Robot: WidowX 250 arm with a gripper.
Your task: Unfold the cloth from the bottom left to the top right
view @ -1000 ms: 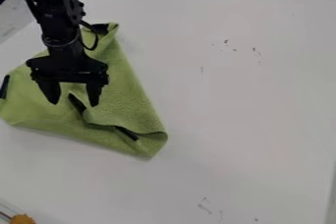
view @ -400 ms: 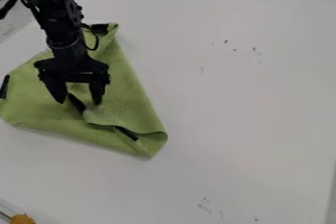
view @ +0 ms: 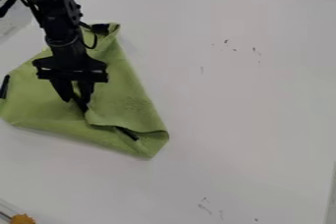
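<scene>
Cloth [view: 131,100] lies folded on the bench [view: 249,120], directly under our jaws and spreading out to every side of them. Our arm [view: 62,26] comes in from above and behind the jaws. We have the jaws drawn in close together, and they look to be pinching the cloth at the loose upper layer, by a dark stripe. One dark strip [view: 128,133] shows below and right of the jaws, where the layers part; another [view: 5,86] sits at the cloth's edge, off to their left, and a dark patch [view: 100,28] is above them.

We judge the job barely begun: a hold seems to be made, but the cloth has not been opened. What is left for us is to lift that layer, carry it up and right of where the jaws are, then lay it flat and let go. If we have caught both layers, the whole cloth may drag along instead of opening. We find no label, brand or writing that can be read.
</scene>
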